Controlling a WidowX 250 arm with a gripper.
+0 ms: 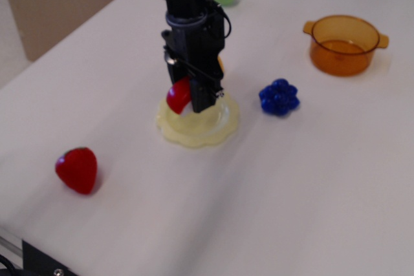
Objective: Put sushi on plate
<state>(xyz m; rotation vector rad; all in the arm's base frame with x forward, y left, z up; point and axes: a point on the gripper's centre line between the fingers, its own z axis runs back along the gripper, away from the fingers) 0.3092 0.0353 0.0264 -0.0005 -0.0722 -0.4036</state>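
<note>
Gripper [197, 98] clamped on sushi [179, 95], held over the plate [223, 123], left of centre. Risk: releasing here could let the glossy piece tip and roll off the shallow scalloped rim. Sushi long axis tilted, red top facing left; white base mostly hidden.
</note>
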